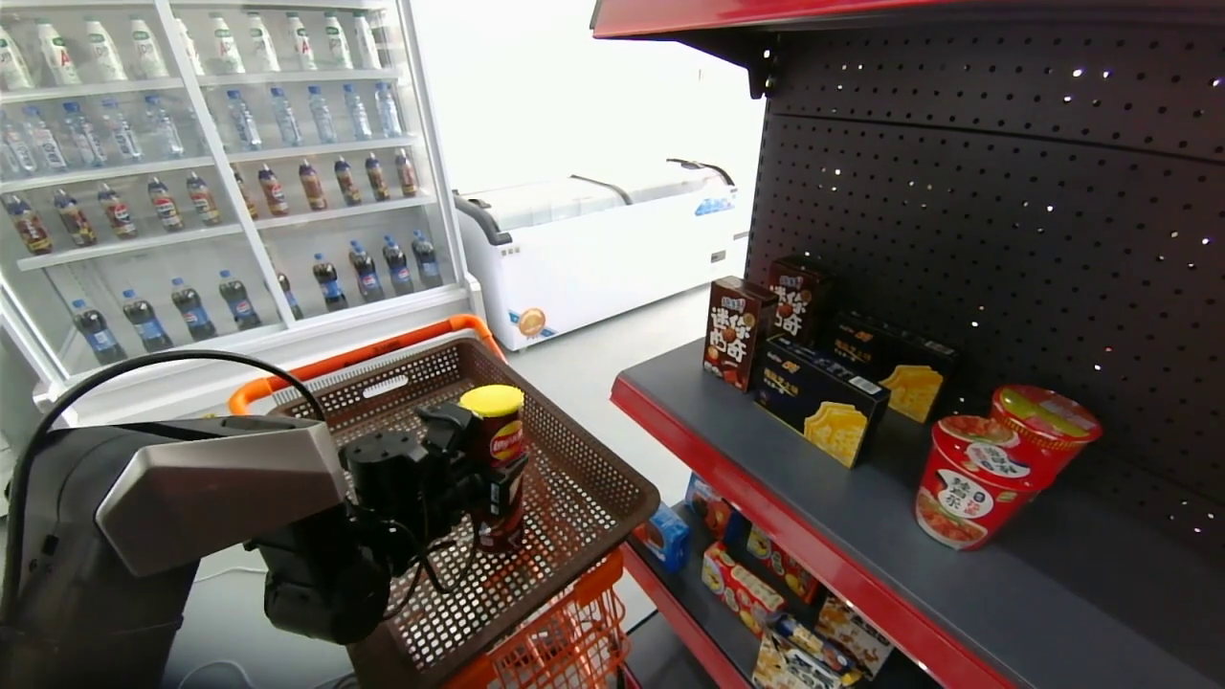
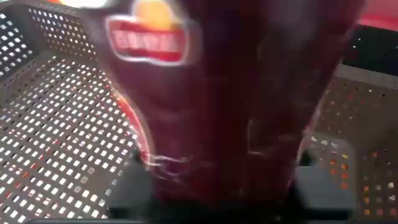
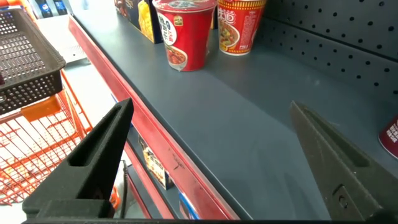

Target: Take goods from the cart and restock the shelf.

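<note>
Left tool (image 1: pixel 483 461) clamped on chip can (image 1: pixel 504 442): red body, yellow lid, upright, inside brown mesh basket (image 1: pixel 612 483) on top of orange cart (image 1: pixel 565 641). Can't tell if the can's base touches the basket floor. In the left wrist view the can sits close up between the tool's two sides, basket mesh around it.

Right tool (image 3: pixel 211 109) fingers apart, holding nothing, over a bare stretch of grey shelf (image 3: pixel 249 137) with red front edge.

Shelf stock in head view:
- Two red cup noodles (image 1: pixel 967 478), just beside each other.
- Two dark flat boxes (image 1: pixel 818 397), one behind the other, near the cups.
- Two brown upright boxes (image 1: pixel 737 330) at the shelf's end nearest the cart.

Cart stands just beside that shelf end. Lower shelf (image 1: pixel 670 612) holds mixed snack packs (image 1: pixel 746 586). Behind the cart: glass-door fridge (image 1: pixel 191 191) full of bottles, and a white chest freezer (image 1: pixel 593 244).
</note>
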